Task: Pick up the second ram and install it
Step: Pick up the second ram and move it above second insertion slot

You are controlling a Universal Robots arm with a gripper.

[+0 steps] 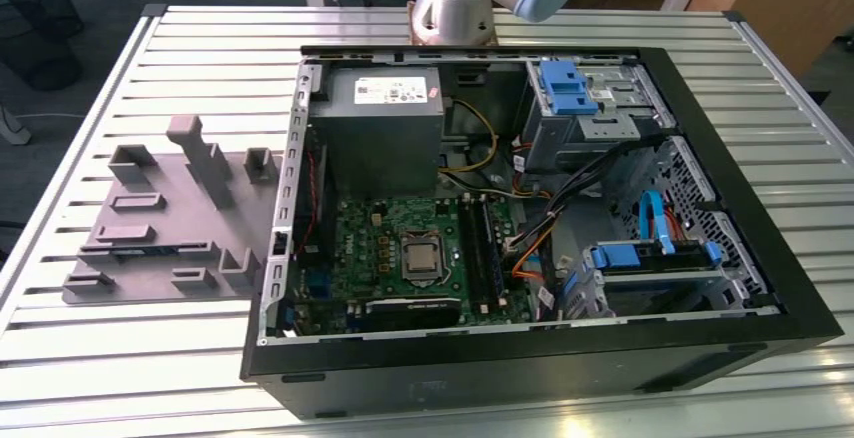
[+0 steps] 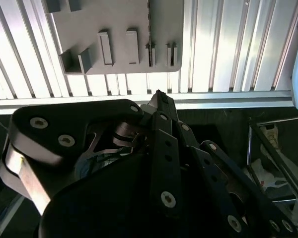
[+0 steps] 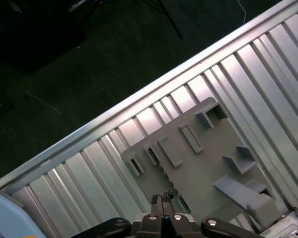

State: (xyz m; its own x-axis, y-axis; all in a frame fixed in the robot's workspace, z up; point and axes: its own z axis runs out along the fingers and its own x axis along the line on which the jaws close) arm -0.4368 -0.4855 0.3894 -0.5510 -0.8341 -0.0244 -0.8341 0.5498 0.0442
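1. The second ram [image 1: 150, 249] shows as a thin blue-green sliver seated in a long groove of a grey moulded holder [image 1: 174, 220], which has several raised blocks and slots. Nothing is gripping it.
2. The holder lies flat on the slatted metal surface [image 1: 134, 358], just beside the open computer case [image 1: 534, 363] on the exterior view's left.
3. Inside the case the green motherboard [image 1: 367, 243] lies flat. Its long black slots [image 1: 478, 248] run side by side on the exterior view's right of the square processor [image 1: 423, 258]. From here I cannot tell whether any slot already carries a stick.
4. A grey power supply [image 1: 378, 128] sits beyond the board, and blue drive brackets [image 1: 571, 88] are on the exterior view's right.
5. The hand [image 2: 159, 96] hangs in the air over the surface, with the holder [image 2: 124, 20] below its tips in the second wrist view. Its two black fingers are drawn together to a point, and I see nothing held between them.
6. In the first wrist view the hand [image 3: 162, 198] shows the same pinched tips, poised above the holder [image 3: 203, 168] near one of its narrow grooves, not touching it.
7. The arm [image 1: 454, 13] rises from the surface behind the case, with its pale blue joint at the top of the exterior view.
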